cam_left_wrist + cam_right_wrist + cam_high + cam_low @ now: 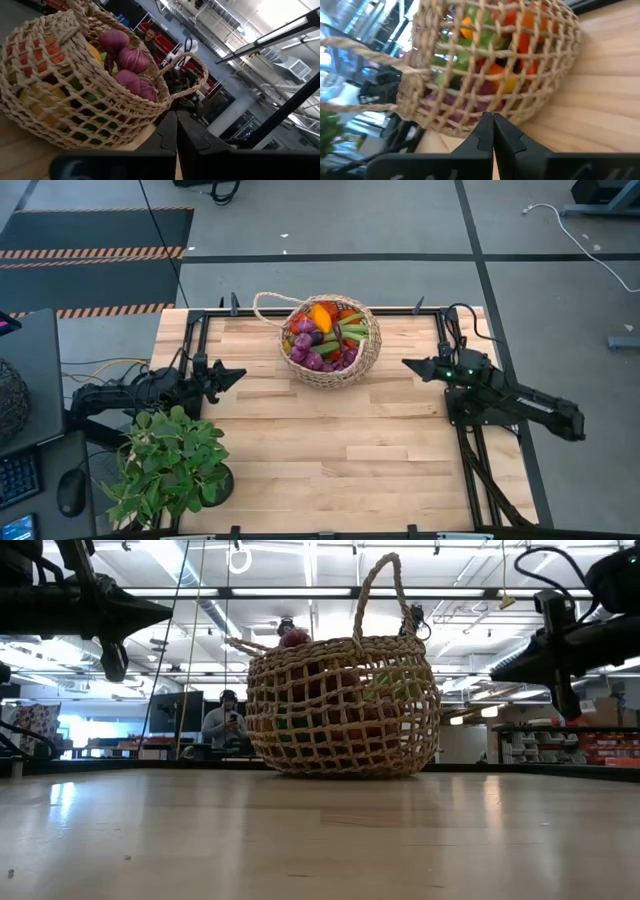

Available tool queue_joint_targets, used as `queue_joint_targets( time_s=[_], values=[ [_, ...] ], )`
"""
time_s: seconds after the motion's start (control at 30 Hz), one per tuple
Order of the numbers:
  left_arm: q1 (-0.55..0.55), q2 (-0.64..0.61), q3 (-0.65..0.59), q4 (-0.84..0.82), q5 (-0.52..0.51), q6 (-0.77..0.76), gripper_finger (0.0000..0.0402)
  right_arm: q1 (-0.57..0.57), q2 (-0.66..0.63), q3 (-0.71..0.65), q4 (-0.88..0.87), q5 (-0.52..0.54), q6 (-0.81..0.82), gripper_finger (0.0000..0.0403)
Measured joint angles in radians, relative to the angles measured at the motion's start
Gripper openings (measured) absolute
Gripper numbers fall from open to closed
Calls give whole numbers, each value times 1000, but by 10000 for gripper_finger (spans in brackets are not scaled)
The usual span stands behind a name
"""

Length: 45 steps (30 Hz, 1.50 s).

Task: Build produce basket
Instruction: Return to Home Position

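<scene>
Left tool [238,372], right tool [407,364] closed, empty, flanking basket [331,379].

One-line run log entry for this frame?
basket upright at far edge of table | produce heaped inside | left gripper shut, empty, apart from basket | right gripper shut, empty, apart from basket

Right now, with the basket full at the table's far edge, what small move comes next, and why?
Probably draw both arms back to rest: left gripper and right gripper hang clear of the basket, fingers shut, produce sits inside, no loose fruit shows.
</scene>
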State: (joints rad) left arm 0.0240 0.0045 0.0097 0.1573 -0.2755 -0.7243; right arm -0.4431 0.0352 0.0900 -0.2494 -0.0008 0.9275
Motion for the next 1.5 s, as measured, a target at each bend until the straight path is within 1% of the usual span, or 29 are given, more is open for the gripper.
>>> queue_joint_targets(
  time_s=[0.1,0.2,0.23,0.3,0.37,0.43,0.5,0.53,0.6,0.67,0.7,0.8,0.87,0.97,1.07,1.2,1.3,1.33,1.43,1.5],
  values=[
    [0,1,0,-8,0,10,5,89,7,-1,3,76,-2,3],
    [0,2,0,-15,2,11,5,189,13,-1,2,90,20,3],
    [0,1,0,-24,2,12,4,222,18,-1,2,111,17,3],
    [0,2,0,-43,2,12,5,270,27,-1,6,190,-31,4],
    [0,2,0,-64,1,14,10,299,37,-1,9,251,-135,6],
    [0,2,0,-69,1,14,16,314,49,-1,8,251,-274,10],
    [0,2,0,-86,2,14,20,320,61,-1,6,218,-396,14],
    [0,2,0,-92,3,14,22,322,67,-1,6,198,-435,15],
    [0,3,1,-101,4,37,23,321,81,-1,5,186,-458,16],
    [0,15,1,-104,4,152,20,321,97,-1,6,190,-488,15],
    [0,16,1,-105,4,233,18,321,103,-1,6,191,-507,13],
    [1,24,1,-109,3,534,11,321,116,-1,12,191,-547,9],
    [1,21,1,-106,3,705,9,321,120,-2,18,175,-578,8],
    [1,22,1,-99,2,865,12,322,137,-1,2,160,-683,12],
    [1,22,0,-96,1,924,22,322,154,-1,1,156,-712,20],
    [1,22,0,-94,0,916,32,322,169,-1,21,140,-715,23],
    [1,22,0,-93,0,915,34,322,169,-1,53,138,-752,23],
    [1,22,0,-93,0,915,33,322,169,-1,55,142,-771,23],
    [1,22,0,-92,0,915,29,321,175,-1,54,202,-786,24],
    [1,22,0,-92,0,915,25,321,176,-1,41,209,-780,24]
  ],
)
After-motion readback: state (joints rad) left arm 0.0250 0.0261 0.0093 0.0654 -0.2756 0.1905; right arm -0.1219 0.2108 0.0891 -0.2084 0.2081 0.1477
